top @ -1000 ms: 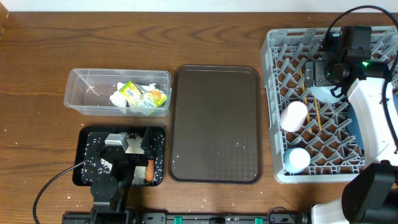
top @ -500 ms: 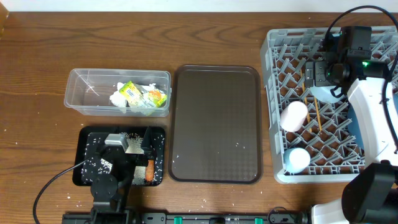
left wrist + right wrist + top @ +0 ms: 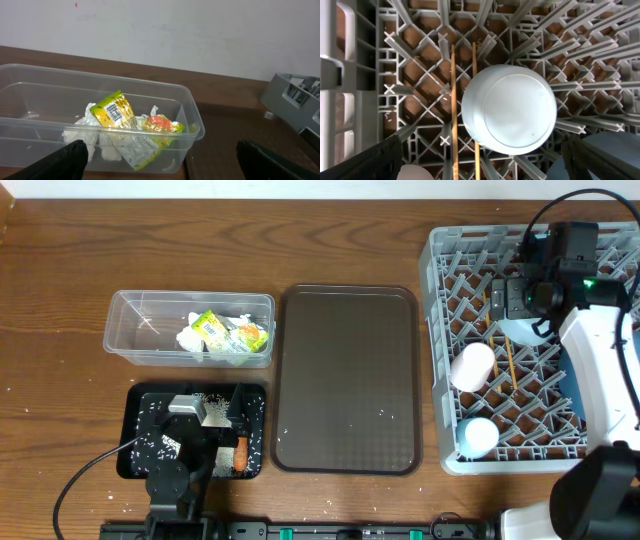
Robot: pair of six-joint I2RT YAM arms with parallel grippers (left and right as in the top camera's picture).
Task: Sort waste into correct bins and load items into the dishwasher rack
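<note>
The clear tub (image 3: pixel 150 345) holds the yellow-green wrapper (image 3: pixel 212 329) and crumpled white paper (image 3: pixel 190 340). The black tray (image 3: pixel 258 400) below it carries rice grains (image 3: pixel 165 444) and the orange carrot (image 3: pixel 241 455). My left gripper (image 3: pixel 210 412) stands open above this tray. Its wrist view looks at the tub (image 3: pixel 45 100), wrapper (image 3: pixel 114 108) and paper (image 3: pixel 82 129). My right gripper (image 3: pixel 520 305) hangs open over the grey rack (image 3: pixel 440 310). Below it are the upturned light blue bowl (image 3: pixel 509 109) and the chopsticks (image 3: pixel 453 100). A pink cup (image 3: pixel 472 365), a light blue cup (image 3: pixel 478 436) and the blue plate (image 3: pixel 575 375) sit in the rack.
A dark brown serving tray (image 3: pixel 347 378) lies between the bins and the rack. A few rice grains are scattered on the wood near the table's front edge (image 3: pixel 330 502). The right arm covers the rack's right side. A cable runs from the left arm's wrist.
</note>
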